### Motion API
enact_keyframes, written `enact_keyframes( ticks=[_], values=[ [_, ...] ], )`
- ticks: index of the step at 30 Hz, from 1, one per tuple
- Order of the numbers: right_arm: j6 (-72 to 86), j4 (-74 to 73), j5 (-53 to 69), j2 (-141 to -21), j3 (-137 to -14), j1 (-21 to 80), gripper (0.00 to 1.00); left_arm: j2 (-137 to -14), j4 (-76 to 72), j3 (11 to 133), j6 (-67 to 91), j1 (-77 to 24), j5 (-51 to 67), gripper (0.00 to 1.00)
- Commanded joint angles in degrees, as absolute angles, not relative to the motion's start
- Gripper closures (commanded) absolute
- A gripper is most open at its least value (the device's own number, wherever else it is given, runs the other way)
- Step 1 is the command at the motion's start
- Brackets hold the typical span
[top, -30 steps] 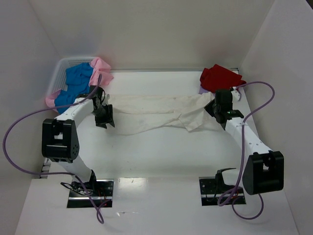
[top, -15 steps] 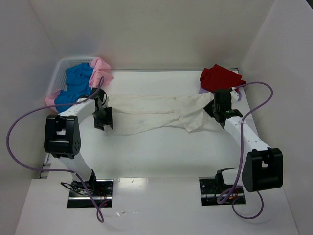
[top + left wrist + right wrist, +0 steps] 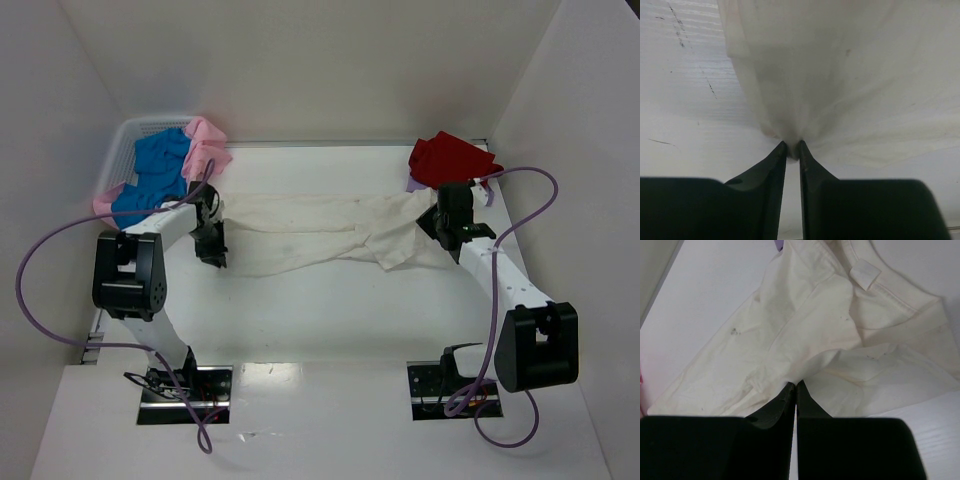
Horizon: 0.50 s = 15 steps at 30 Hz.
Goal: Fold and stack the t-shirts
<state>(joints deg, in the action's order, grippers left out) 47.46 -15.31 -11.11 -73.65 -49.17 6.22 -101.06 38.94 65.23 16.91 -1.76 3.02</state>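
**Item 1.** cream-white t-shirt (image 3: 300, 235): soft cloth, short-sleeved, faint dark specks. It is laid out and stretched L–R across the far half of the white table (image 3: 320, 320), between the two arms. The cloth is creased, w/ more of it bunched toward the R end. The collar w/ a sewn label is seen in the right wrist view.

**Item 2.** left gripper (image 3: 793, 148): black two-finger claw. The jaws are drawn nearly together, w/ the L edge of the cream-white t-shirt pinched between the tips. The cloth is gathered into a puckered fan at the pinch point.

**Item 3.** right gripper (image 3: 794, 386): black, same type. The jaws are pressed together on a fold of the same shirt near its R end, below the collar.

**Item 4.** red t-shirt (image 3: 452, 160): crumpled heap at the far R corner of the table, just beside the cream shirt's end. A sliver of lavender t-shirt (image 3: 413, 185) is exposed at its lower L edge.

**Item 5.** blue t-shirt (image 3: 160, 165) and pink t-shirt (image 3: 207, 145): both are heaped in the white plastic mesh basket (image 3: 125, 140) at the far L corner. Pink cloth is draped over the basket's R rim.
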Motion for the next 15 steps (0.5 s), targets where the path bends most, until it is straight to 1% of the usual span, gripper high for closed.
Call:
enact_keyframes(
  ticks=[1,2,4,6,7,15],
  values=[
    [46.7,-12.9,-12.2,-73.6,-51.2,5.8,0.96,-101.6,38.8,64.6,17.6,-1.9,3.7,0.78],
    [46.7,-12.9,-12.2,-73.6,-51.2,5.8,0.96,-101.6,38.8,64.6,17.6,-1.9,3.7,0.81],
    [46.7,-12.9,-12.2,-73.6,-51.2,5.8,0.96,-101.6,38.8,64.6,17.6,-1.9,3.7,0.91],
    [46.7,-12.9,-12.2,-73.6,-51.2,5.8,0.96,-101.6,38.8,64.6,17.6,-1.9,3.3,0.98],
    [46.7,-12.9,-12.2,-73.6,-51.2,5.8,0.96,-100.9,39.2,65.2,17.6,-1.9,3.1,1.0],
    [46.7,-13.8,-12.2,-71.9,-52.2,5.8,0.96,-90.5,45.9,73.3,18.1,-1.9,2.7,1.0]
  ],
)
